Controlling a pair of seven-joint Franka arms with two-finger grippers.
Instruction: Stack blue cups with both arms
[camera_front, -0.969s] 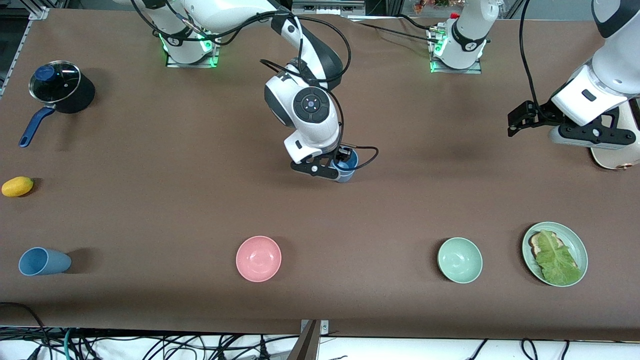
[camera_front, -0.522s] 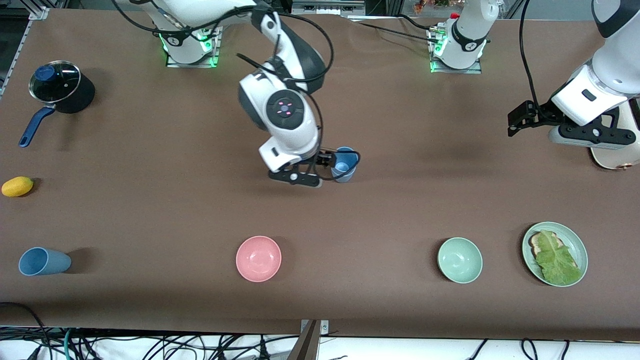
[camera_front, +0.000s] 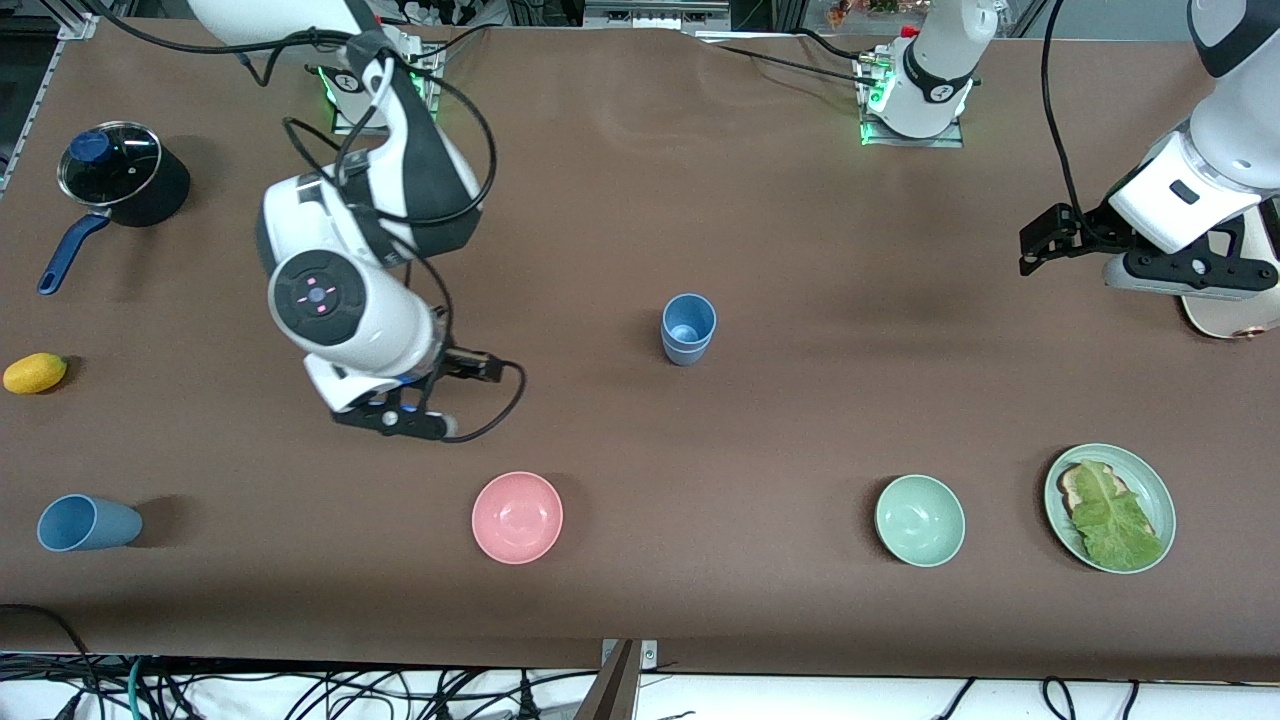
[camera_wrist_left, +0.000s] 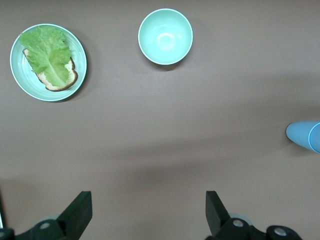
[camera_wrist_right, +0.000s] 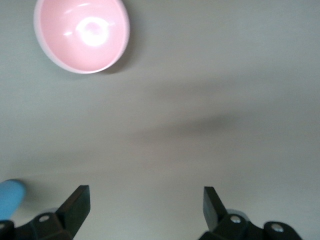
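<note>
Cups: one blue cup (camera_front: 688, 328) stands upright at the middle of the front frame, mouth up, nothing touching it; its edge also shows at the right border of the left wrist view (camera_wrist_left: 305, 135). The second cup (camera_front: 85, 523) lies on its side at the lower left of the front frame, near the table (camera_front: 760, 420) edge closest to the camera, its mouth toward the frame's left border; a bit of the upright cup shows in the lower left corner of the right wrist view (camera_wrist_right: 11, 198).

The right gripper (camera_front: 395, 418) hangs over bare table left of centre in the front frame, above the pink bowl (camera_front: 517, 517) in the picture and well apart from both cups; its fingers (camera_wrist_right: 75, 205) are spread wide with nothing between them.

The left gripper (camera_front: 1045, 240) waits at the right edge of the front frame, fingers (camera_wrist_left: 80, 212) spread wide and empty.

A green bowl (camera_front: 920, 520) and a plate (camera_front: 1150, 480) with lettuce on bread sit at the lower right. A pot (camera_front: 125, 175) is at the upper left, a lemon (camera_front: 35, 372) at the left border below it.
</note>
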